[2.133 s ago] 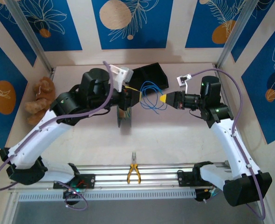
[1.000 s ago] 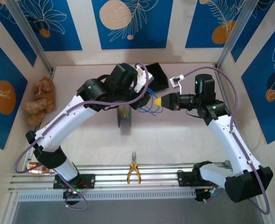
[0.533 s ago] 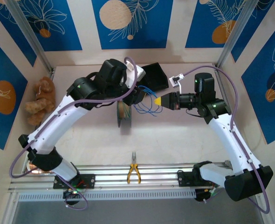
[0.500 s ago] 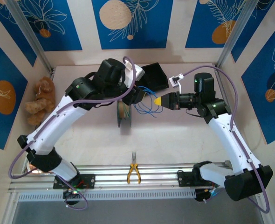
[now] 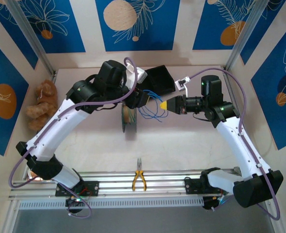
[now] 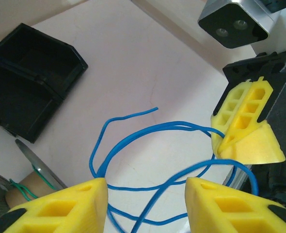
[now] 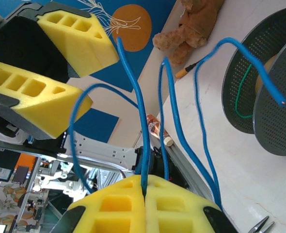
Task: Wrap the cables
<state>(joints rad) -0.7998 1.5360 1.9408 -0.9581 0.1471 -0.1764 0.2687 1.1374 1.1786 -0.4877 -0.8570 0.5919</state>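
Thin blue cables hang in loose loops between my two grippers, above the table. My right gripper is shut on one blue strand, which rises straight out of its yellow pads; its tip points left. My left gripper stands open just left of the loops, with blue cable curving through the gap between its yellow fingers and not clamped. A thin green cable is wound on the perforated spool.
A black open box lies behind the grippers. A teddy bear sits at the left wall. Yellow-handled pliers lie on the rail at the near edge. The spool stands upright below the left gripper.
My left gripper has come down a little, and its wrist has turned. The right arm has shifted slightly left with the blue cable.
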